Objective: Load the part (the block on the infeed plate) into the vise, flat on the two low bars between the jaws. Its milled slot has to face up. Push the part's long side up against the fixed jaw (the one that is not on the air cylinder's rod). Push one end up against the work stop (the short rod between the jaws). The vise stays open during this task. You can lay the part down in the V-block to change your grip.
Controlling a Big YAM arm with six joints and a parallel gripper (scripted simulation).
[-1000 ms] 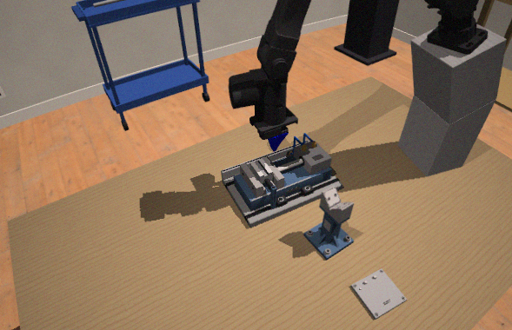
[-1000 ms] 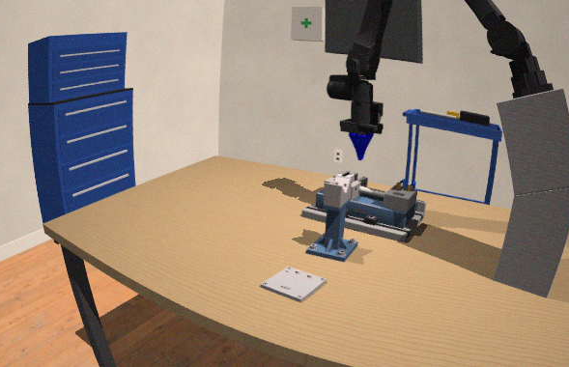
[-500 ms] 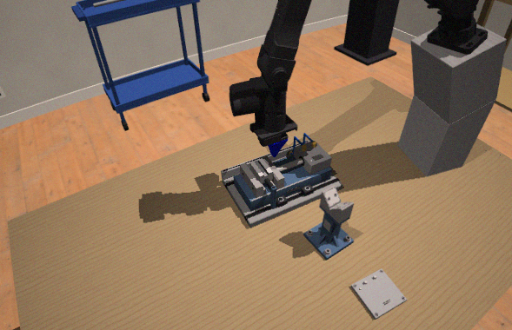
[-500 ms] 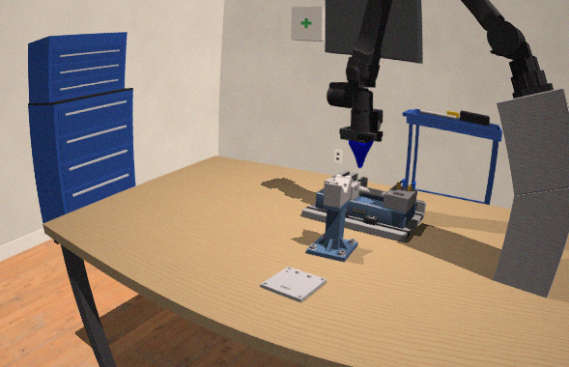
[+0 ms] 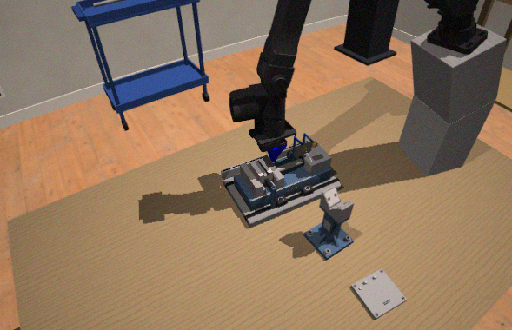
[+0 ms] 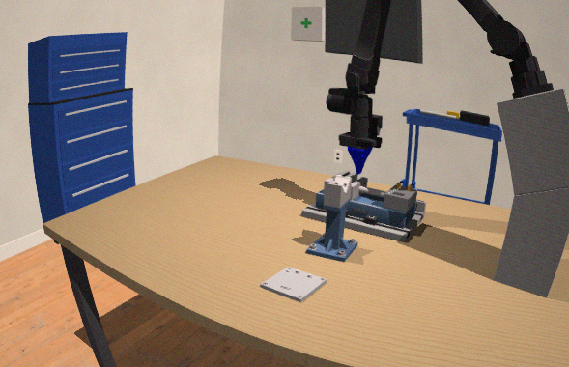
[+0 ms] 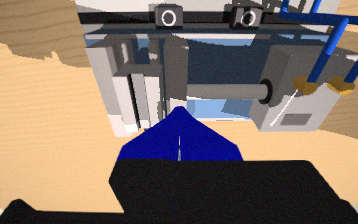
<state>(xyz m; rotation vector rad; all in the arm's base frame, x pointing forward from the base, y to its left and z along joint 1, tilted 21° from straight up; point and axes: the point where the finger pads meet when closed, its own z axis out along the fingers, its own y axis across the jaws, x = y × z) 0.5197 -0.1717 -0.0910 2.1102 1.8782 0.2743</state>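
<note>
The part [image 7: 154, 100] [image 5: 262, 168] lies between the vise jaws with its slot up, its long side beside the fixed jaw [image 7: 104, 82] [image 5: 250, 177]. Whether they touch is too fine to tell. The moving jaw [image 7: 176, 65] [image 5: 278, 177] stands on the part's other side, on the cylinder rod [image 7: 225, 91]. My gripper [image 5: 274, 161] [image 6: 359, 173] [image 7: 179, 112] is shut and empty, its blue tips just above the moving jaw's end in the wrist view. I cannot make out the work stop or its contact with the part. The infeed plate [image 5: 375, 292] [image 6: 294, 285] holds no part.
The V-block [image 5: 344, 212] [image 6: 334, 194] stands empty on its blue post in front of the vise. The air cylinder block [image 5: 317, 160] [image 7: 300, 112] has blue hoses [image 7: 327, 50] rising beside the gripper. A grey pedestal [image 5: 452, 100] [image 6: 536, 232] stands to the right.
</note>
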